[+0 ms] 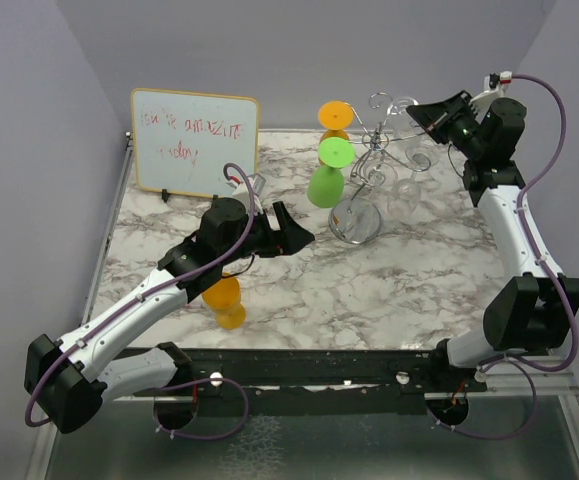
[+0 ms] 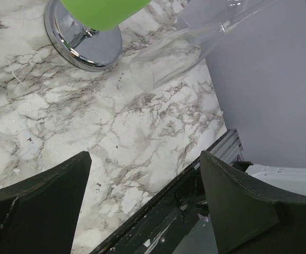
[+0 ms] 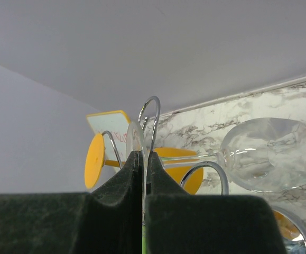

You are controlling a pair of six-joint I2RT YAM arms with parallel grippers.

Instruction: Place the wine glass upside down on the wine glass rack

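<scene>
The wine glass rack (image 1: 374,160), silver wire with a round chrome base (image 1: 355,222), stands at the back middle of the table. A green glass (image 1: 327,180) and an orange glass (image 1: 334,115) hang on it upside down. My right gripper (image 1: 427,115) is up beside the rack's right arms, shut on the foot of a clear wine glass (image 1: 412,165). In the right wrist view the gripper (image 3: 144,156) pinches the thin clear foot; the stem runs right to the bowl (image 3: 271,153), beside a curled arm (image 3: 150,114). My left gripper (image 1: 294,232) is open and empty, left of the base.
A second orange glass (image 1: 224,300) stands on the marble under my left arm. A whiteboard (image 1: 194,140) leans at the back left. The left wrist view shows the chrome base (image 2: 84,45), the green bowl (image 2: 105,10), the clear bowl (image 2: 168,58) and the table's near edge.
</scene>
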